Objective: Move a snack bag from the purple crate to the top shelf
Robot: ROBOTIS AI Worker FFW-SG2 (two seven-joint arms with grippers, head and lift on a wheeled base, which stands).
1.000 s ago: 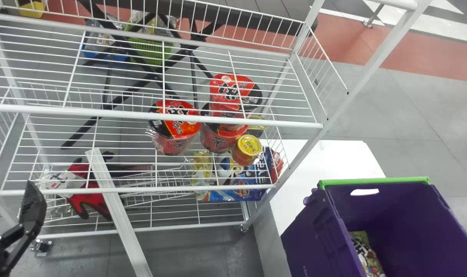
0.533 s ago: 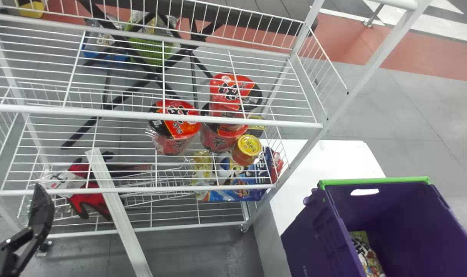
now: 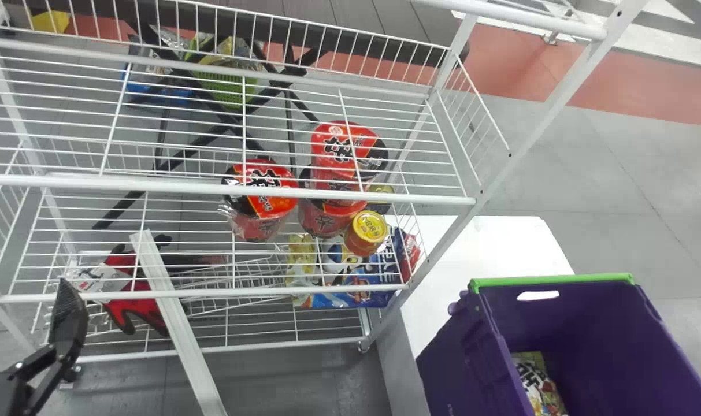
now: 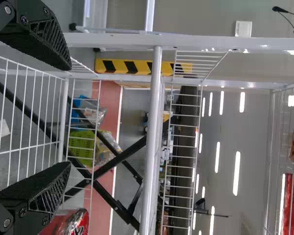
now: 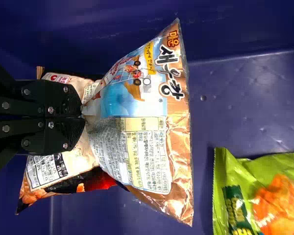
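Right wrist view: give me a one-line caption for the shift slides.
Right gripper pinching a snack bag over the purple crate's floor, a green bag lying nearby.

A coppery snack bag (image 5: 142, 125) is pinched inside the purple crate (image 3: 587, 323).

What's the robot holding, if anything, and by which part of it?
The right claw pinches a snack bag by its gathered end; the left claw holds nothing.

Black left gripper (image 3: 67, 315), black right gripper (image 5: 83, 117)
Ribbed, wedge-shaped fingers (image 4: 34, 32) on the left; round silvery screws (image 5: 51, 110) on both.
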